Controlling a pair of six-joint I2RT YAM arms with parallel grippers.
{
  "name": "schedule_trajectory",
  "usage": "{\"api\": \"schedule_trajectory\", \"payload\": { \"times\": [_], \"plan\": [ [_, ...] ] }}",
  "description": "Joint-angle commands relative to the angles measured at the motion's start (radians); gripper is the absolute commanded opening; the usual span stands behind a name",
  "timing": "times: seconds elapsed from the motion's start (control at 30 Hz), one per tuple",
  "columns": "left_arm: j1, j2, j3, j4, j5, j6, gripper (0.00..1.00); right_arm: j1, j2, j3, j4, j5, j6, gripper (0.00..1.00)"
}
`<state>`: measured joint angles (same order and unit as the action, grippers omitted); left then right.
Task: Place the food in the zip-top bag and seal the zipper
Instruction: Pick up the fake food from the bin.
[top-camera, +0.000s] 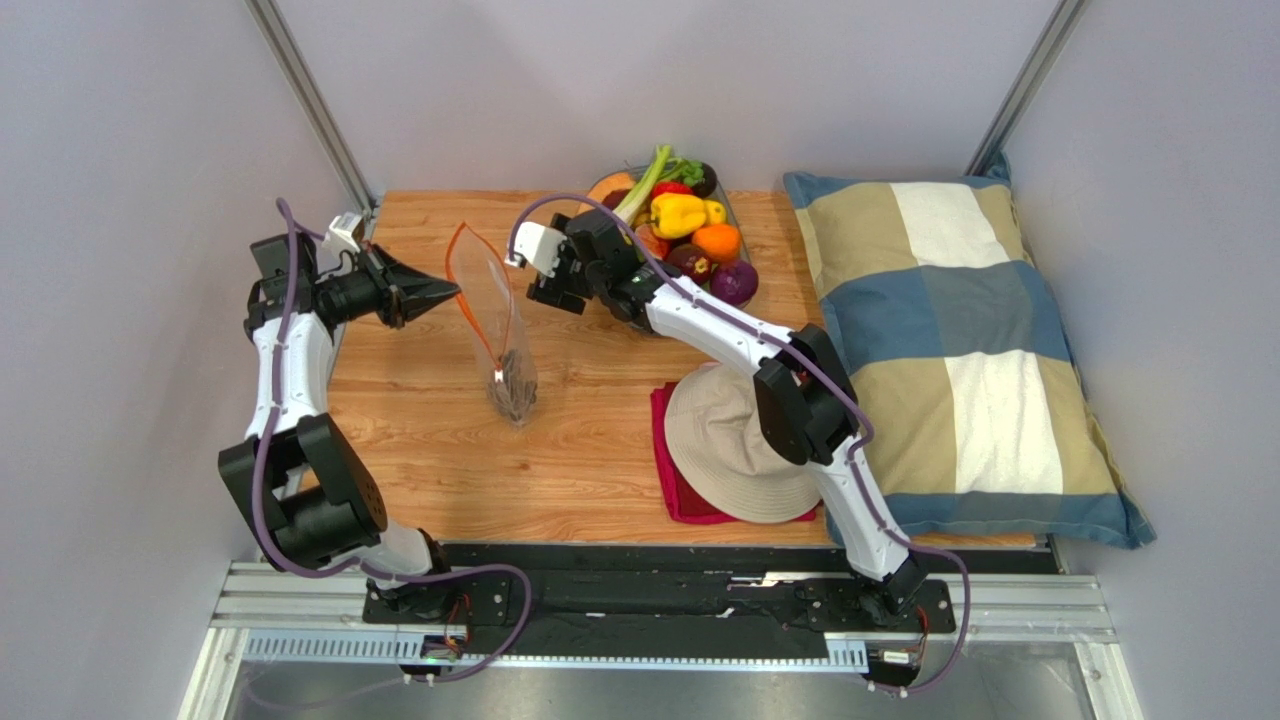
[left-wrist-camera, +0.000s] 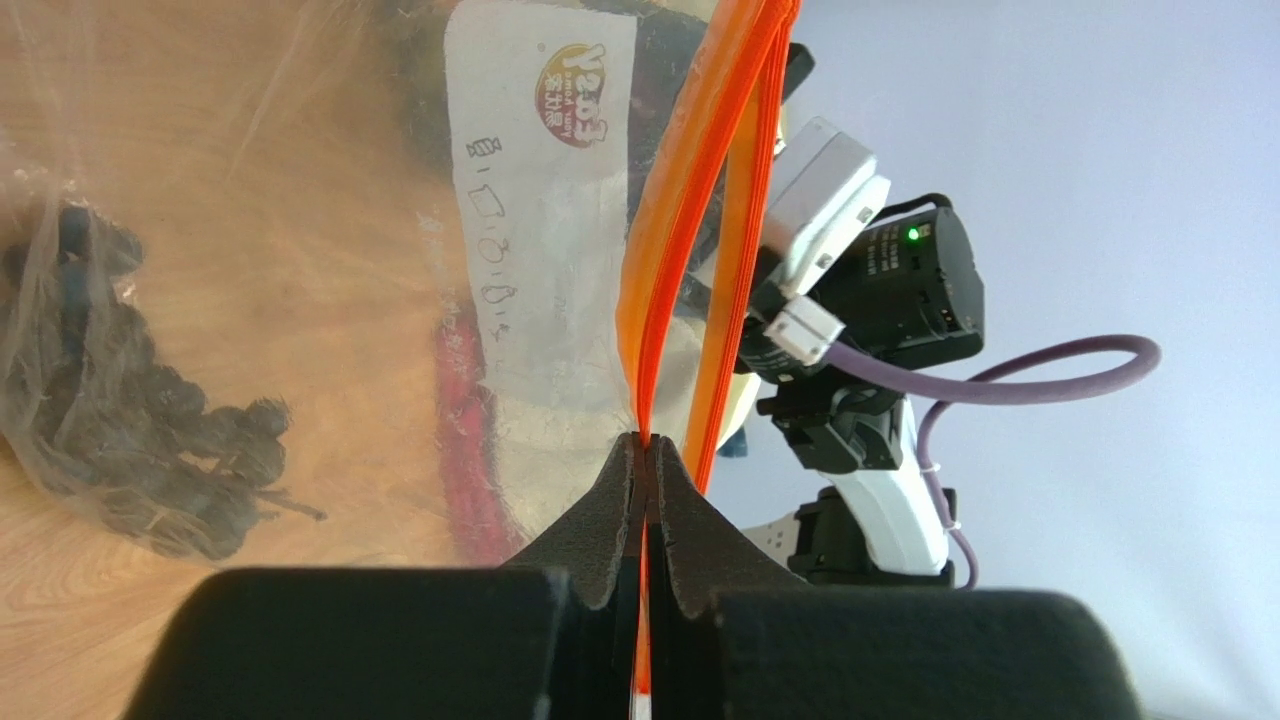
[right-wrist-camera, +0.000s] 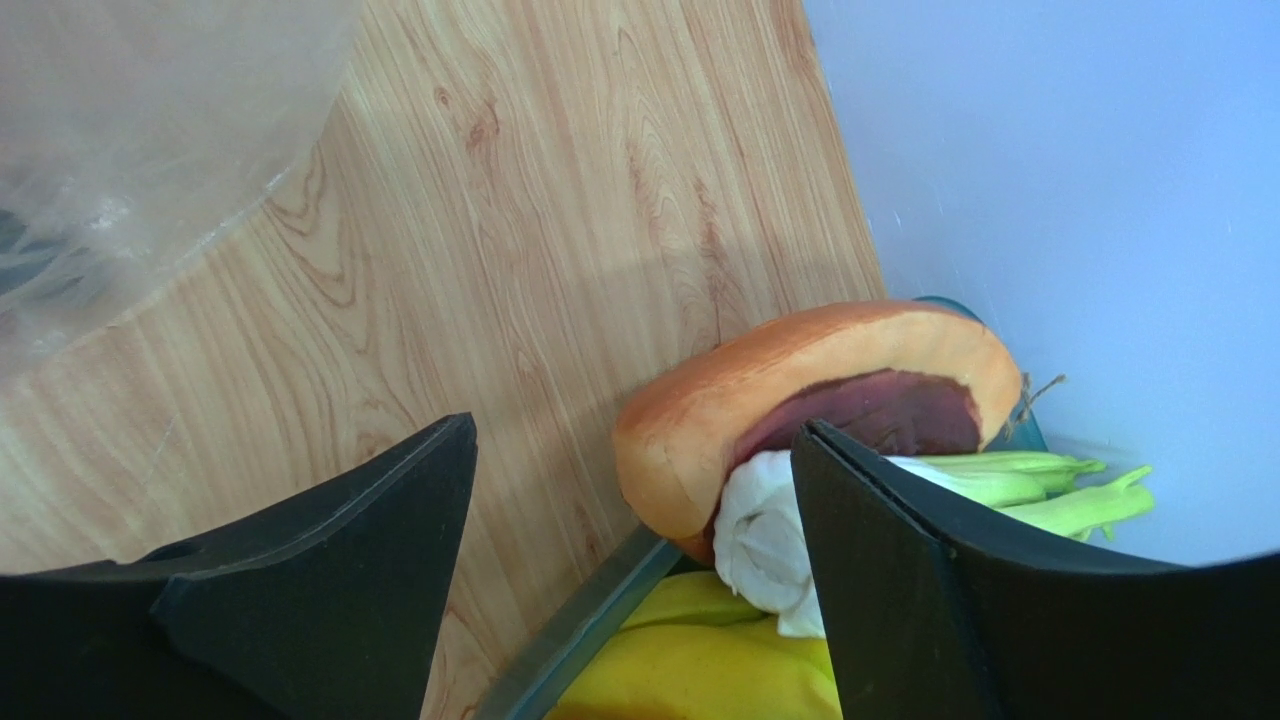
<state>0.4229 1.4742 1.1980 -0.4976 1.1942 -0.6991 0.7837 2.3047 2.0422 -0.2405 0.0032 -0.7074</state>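
Now the left hand (left-wrist-camera: 649, 450) pinches the zipper (left-wrist-camera: 706, 225), holding the zip-top bag (top-camera: 504, 323) upright on the worktop (top-camera: 601, 450) — grapes (left-wrist-camera: 135, 435) already inside. The right hand (right-wrist-camera: 634, 435) gapes empty, nearer the food (top-camera: 684, 218): that pile lies beside 1 finger, the bag's mouth beside the other.

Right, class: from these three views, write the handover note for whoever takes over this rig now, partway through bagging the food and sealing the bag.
Left gripper: shut on the zipper, holding the zip-top bag up with its mouth open.
Right gripper: open, holding nothing, beside the unbagged food.
Done: dark grapes lie in the bottom of the bag.
Left to do: yellow pepper, purple onion and the others sit at the back of the table; leave them there and seal the zipper.
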Motion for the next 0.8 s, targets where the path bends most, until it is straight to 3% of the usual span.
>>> {"api": "schedule_trajectory", "payload": {
  "times": [0.0, 0.37, 0.47, 0.67, 0.77],
  "plan": [
    [0.022, -0.002, 0.048, -0.013, 0.008, 0.033, 0.0, 0.017, 0.048, 0.033, 0.124, 0.043, -0.093, 0.8],
    [0.042, 0.014, 0.061, -0.021, 0.015, 0.043, 0.0, 0.017, 0.128, 0.07, 0.156, 0.147, -0.161, 0.76],
    [0.045, 0.02, 0.069, -0.022, 0.016, 0.047, 0.0, 0.017, 0.14, 0.07, 0.179, 0.178, -0.167, 0.7],
    [0.056, 0.038, 0.101, -0.053, 0.015, 0.069, 0.0, 0.015, 0.16, 0.076, 0.221, 0.228, -0.158, 0.45],
    [0.056, 0.043, 0.112, -0.061, 0.016, 0.078, 0.0, 0.015, 0.156, 0.075, 0.231, 0.242, -0.139, 0.21]
  ]
}}
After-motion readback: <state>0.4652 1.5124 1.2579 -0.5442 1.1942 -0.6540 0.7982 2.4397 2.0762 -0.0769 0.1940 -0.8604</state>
